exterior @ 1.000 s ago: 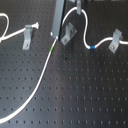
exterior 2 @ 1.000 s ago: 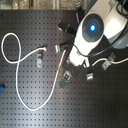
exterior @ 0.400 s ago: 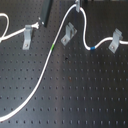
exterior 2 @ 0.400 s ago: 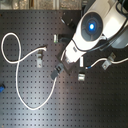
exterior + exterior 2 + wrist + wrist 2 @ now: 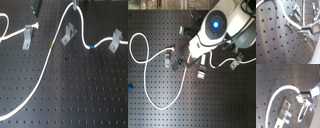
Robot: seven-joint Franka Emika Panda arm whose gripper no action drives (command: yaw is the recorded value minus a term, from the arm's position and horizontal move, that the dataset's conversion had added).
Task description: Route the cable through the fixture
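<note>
The white cable climbs from the first exterior view's lower left, past its green band, to a peak at the top edge. There my gripper is shut on it. From the peak the cable drops beside the fixture, a slanted grey clip, and passes its blue band. In the first wrist view the fingertips pinch the cable just past the fixture. In the second wrist view the cable arcs over the fixture. The arm hides the grasp in the second exterior view.
A grey clip with a white tuft stands at the first exterior view's left. Another grey clip at the right has the cable running through it. In the second exterior view the cable makes a big loop, and a small blue object lies at the left edge.
The gripper has carried the cable's peak a little toward the first exterior view's top. In the second exterior view the arm has shifted slightly. The clips have not moved.
</note>
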